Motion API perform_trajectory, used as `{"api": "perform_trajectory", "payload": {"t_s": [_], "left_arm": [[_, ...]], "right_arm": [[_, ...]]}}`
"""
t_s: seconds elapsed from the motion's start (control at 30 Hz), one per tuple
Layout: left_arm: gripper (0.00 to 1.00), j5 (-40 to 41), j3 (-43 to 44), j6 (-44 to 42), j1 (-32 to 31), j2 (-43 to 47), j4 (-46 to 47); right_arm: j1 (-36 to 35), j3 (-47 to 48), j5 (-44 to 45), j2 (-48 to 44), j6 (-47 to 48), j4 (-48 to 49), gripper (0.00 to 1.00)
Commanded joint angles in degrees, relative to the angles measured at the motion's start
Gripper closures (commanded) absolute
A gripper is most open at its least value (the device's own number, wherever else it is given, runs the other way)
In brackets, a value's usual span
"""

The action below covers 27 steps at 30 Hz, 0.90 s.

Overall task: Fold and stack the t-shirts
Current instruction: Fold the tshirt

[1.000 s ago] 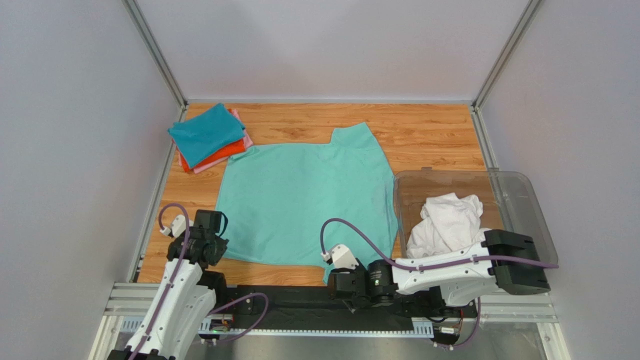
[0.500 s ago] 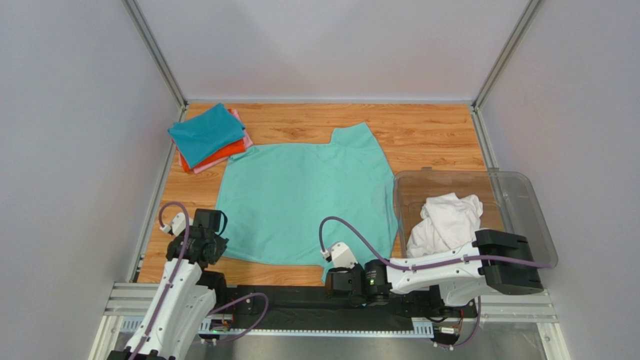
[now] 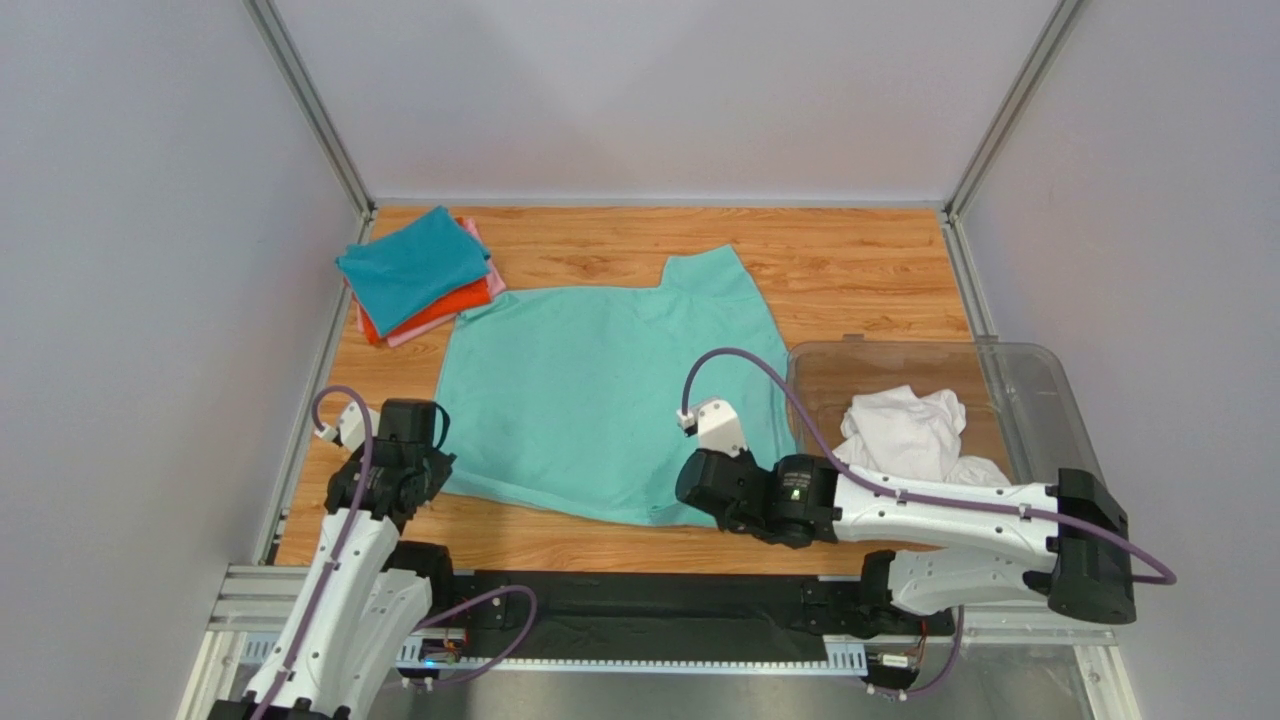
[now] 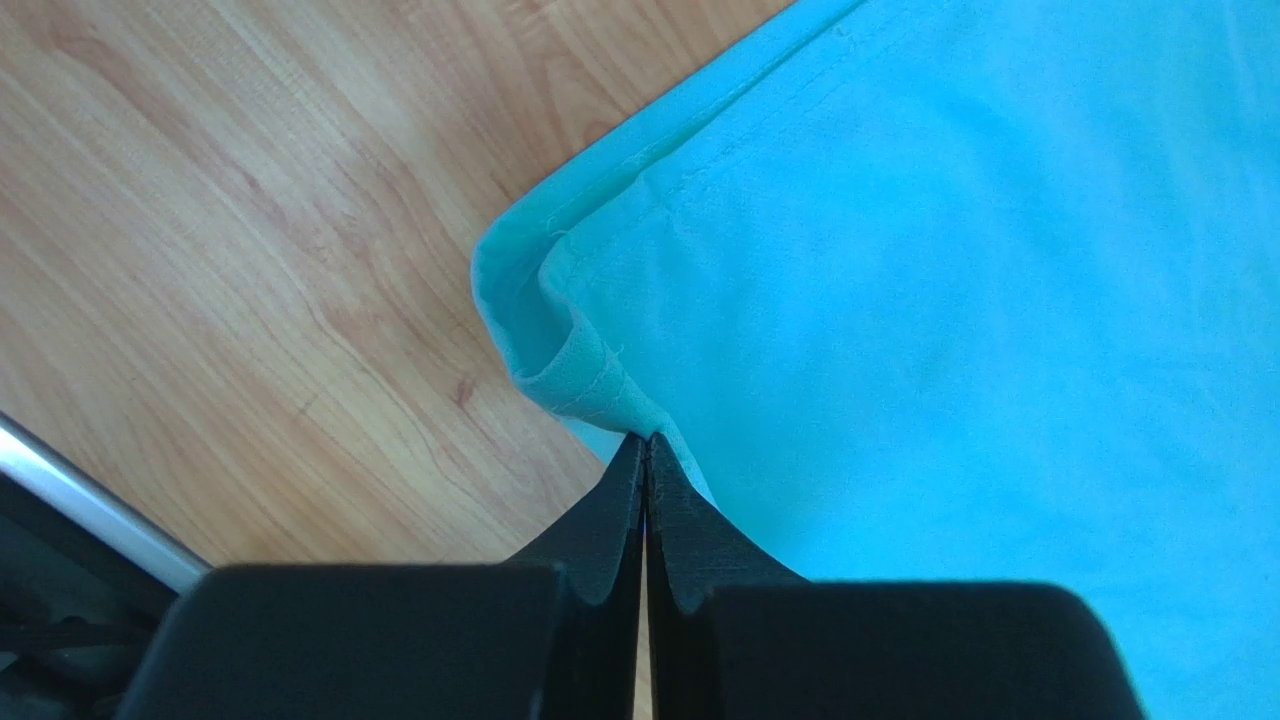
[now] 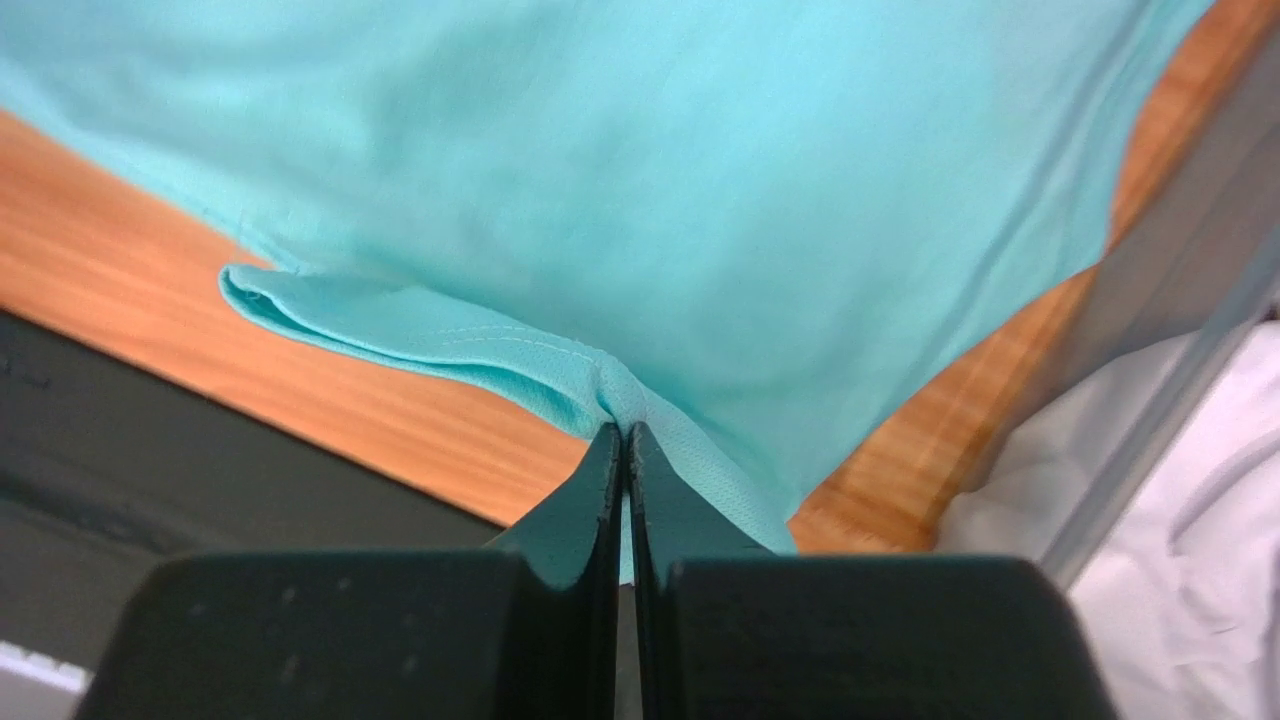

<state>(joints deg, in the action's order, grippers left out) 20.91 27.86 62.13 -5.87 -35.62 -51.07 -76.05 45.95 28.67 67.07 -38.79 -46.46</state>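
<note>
A mint-green t-shirt (image 3: 601, 398) lies spread on the wooden table. My left gripper (image 3: 436, 477) is shut on its near left hem corner (image 4: 579, 375). My right gripper (image 3: 687, 503) is shut on its near right hem (image 5: 579, 375), which is lifted and pulled away from the table's near edge. A stack of folded shirts, teal-blue (image 3: 409, 264) on top of orange-red (image 3: 451, 308) and pink, sits at the far left. A crumpled white shirt (image 3: 902, 435) lies in the clear bin.
The clear plastic bin (image 3: 1037, 383) stands at the right, close beside the right arm. Grey walls and metal rails (image 3: 323, 128) enclose the table. The black base rail (image 3: 631, 600) runs along the near edge.
The right gripper has moved up and away from the near edge with the shirt's hem, lifting it. The left gripper has shifted slightly forward with its corner.
</note>
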Motion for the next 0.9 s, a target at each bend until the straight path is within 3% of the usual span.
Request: {"api": "perform_trajectory", "payload": {"t_s": [0.0, 0.3, 0.87], "left_arm": [[1.00, 0.19, 2.64, -1.40, 0.16, -1.91, 3.87], [1.00, 0.01, 5.28, -1.83, 0.16, -8.94, 8.79], [1.00, 3.35, 12.22, -3.51, 0.16, -22.03, 15.21]], "right_arm": [[4.06, 4.22, 4.20, -0.98, 9.50, 3.47, 1.00], [14.60, 11.17, 3.33, 3.59, 21.98, 7.52, 1.00], [27.27, 15.48, -6.43, 9.66, 31.75, 15.43, 1.00]]}}
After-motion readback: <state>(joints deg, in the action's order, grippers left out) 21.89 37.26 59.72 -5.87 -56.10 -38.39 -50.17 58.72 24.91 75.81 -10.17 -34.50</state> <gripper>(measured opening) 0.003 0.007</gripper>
